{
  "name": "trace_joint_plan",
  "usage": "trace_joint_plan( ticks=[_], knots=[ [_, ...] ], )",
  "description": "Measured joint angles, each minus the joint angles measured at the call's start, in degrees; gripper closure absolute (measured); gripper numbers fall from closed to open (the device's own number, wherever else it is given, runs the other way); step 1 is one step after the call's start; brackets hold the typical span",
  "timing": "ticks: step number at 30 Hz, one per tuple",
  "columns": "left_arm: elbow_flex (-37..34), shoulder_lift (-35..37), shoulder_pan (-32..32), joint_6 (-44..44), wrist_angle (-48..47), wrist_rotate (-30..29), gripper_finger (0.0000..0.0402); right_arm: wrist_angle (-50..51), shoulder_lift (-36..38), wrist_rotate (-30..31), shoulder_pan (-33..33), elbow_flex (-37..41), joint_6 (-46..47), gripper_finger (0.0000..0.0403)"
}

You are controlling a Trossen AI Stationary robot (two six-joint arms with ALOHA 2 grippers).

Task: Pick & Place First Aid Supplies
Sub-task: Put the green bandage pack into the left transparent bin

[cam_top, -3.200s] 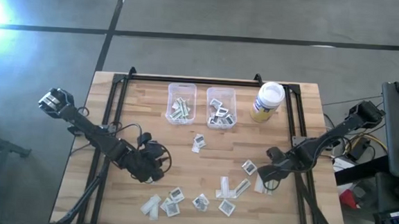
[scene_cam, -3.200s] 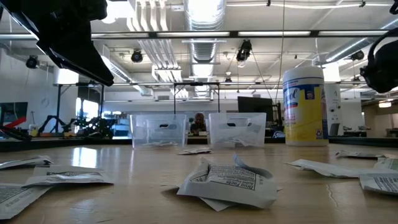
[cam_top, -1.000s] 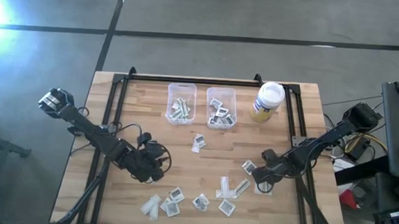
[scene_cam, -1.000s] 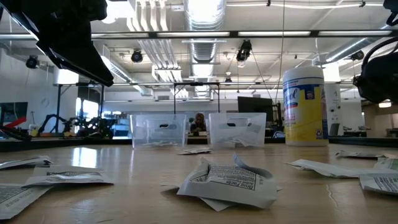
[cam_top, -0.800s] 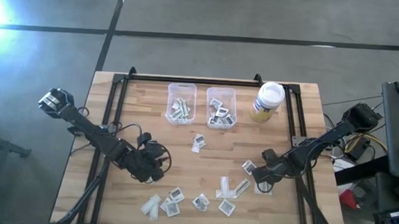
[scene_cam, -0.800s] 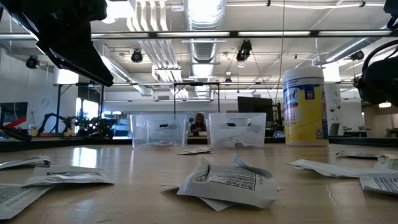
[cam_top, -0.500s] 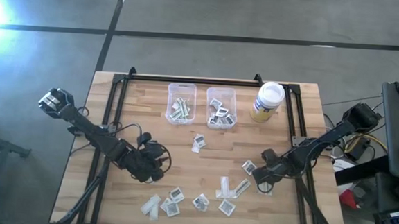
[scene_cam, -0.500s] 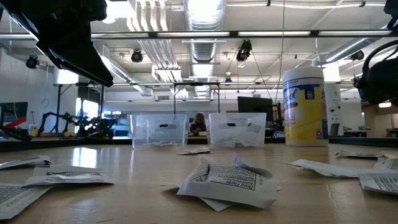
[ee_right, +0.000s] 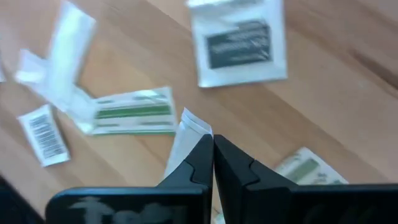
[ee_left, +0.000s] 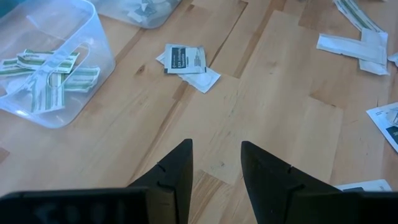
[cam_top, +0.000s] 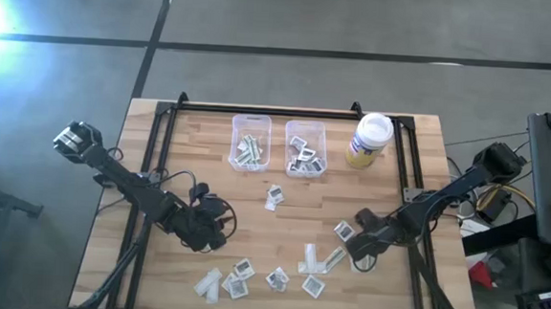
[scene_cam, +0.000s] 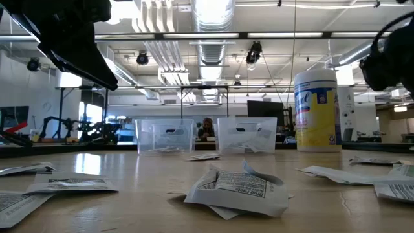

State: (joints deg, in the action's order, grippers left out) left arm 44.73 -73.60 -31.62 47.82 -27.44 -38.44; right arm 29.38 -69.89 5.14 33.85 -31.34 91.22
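The first aid supplies are small paper packets. Several lie loose on the wooden table's near half (cam_top: 239, 277), and two lie at mid-table (cam_top: 274, 197). Others fill two clear bins (cam_top: 249, 141) (cam_top: 305, 147) at the far edge. My right gripper (cam_top: 359, 238) (ee_right: 213, 155) hangs over the right-hand packets, pointing steeply down and shut on a long pale strip (ee_right: 184, 140). Below it lie a green-printed strip (ee_right: 134, 112) and a square white packet (ee_right: 239, 43). My left gripper (cam_top: 212, 227) (ee_left: 216, 168) hovers open over bare wood at the left. My right gripper pinches the pale strip between its two fingers, which come at it from above, slanting steeply down. One end of the strip (ee_right: 194, 126) sticks out beside the fingertips. The fingers hide the rest, and I cannot tell whether the strip is clear of the table.
A yellowish jar with a white lid (cam_top: 370, 139) stands at the far right beside the bins. A black frame (cam_top: 269, 109) runs along the table's far and side edges. Bare wood lies between the bins and the near packets (cam_top: 281, 227).
My right gripper has edged toward the table's left. The left arm has kept still.
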Motion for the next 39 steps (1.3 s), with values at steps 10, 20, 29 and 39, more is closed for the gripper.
trace_joint_plan(
  ticks=[10, 20, 29, 39],
  knots=[
    [0.0, 0.0, 0.7, 2.3, 0.9, 0.0, 0.0273, 0.2, 0.0, 8.4, 0.0, -7.4, -9.3, 0.0395],
    [0.0, 0.0, 1.7, 2.0, 0.9, 0.0, 0.0272, -0.6, 0.0, 15.6, 0.0, -12.5, -16.8, 0.0395],
    [0.0, 0.0, 2.7, 3.3, 1.0, -0.1, 0.0214, -5.5, 0.0, 19.6, -1.3, -12.6, -22.6, 0.0395],
    [0.0, 0.0, 3.7, -9.9, 18.4, 0.2, 0.0197, -19.0, -4.5, 22.0, -3.8, -12.5, -32.6, 0.0395]
  ],
)
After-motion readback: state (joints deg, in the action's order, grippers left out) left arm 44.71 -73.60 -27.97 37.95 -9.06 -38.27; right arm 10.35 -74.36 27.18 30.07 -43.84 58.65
